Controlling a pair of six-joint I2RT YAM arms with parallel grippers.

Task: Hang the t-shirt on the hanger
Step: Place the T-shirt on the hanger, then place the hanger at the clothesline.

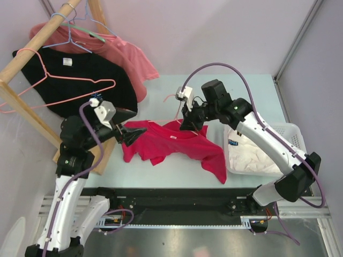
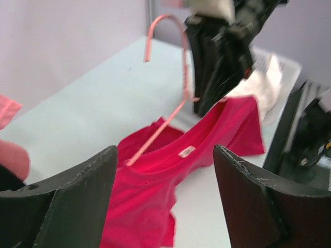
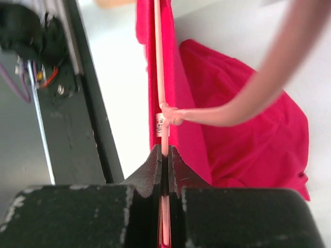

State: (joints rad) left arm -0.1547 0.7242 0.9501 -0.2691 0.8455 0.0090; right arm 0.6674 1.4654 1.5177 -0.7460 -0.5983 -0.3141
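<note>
The crimson t-shirt (image 1: pixel 171 144) hangs above the table from the hanger in my right gripper, collar and white label facing up (image 2: pixel 187 152). The pink wire hanger (image 1: pixel 177 111) stands over the collar with its hook up (image 2: pixel 165 20). One wire arm runs down into the neck opening (image 2: pixel 150 139), and its lower part is hidden in the cloth. My right gripper (image 1: pixel 187 124) is shut on the hanger's wire (image 3: pixel 160 77) just below the hook's twist, above the t-shirt (image 3: pixel 248 139). My left gripper (image 1: pixel 138 131) stands open at the shirt's left shoulder with nothing between its fingers (image 2: pixel 77 201); the red cloth hangs below them.
A wooden rack (image 1: pixel 32 59) at the back left carries a black t-shirt (image 1: pixel 80 80) with another pink hanger (image 1: pixel 69 80) over it, a salmon-pink t-shirt (image 1: pixel 126 53), a blue hanger (image 1: pixel 75 45) and a green hanger (image 1: pixel 86 29). A white basket (image 1: pixel 292 136) of white cloth stands at the right.
</note>
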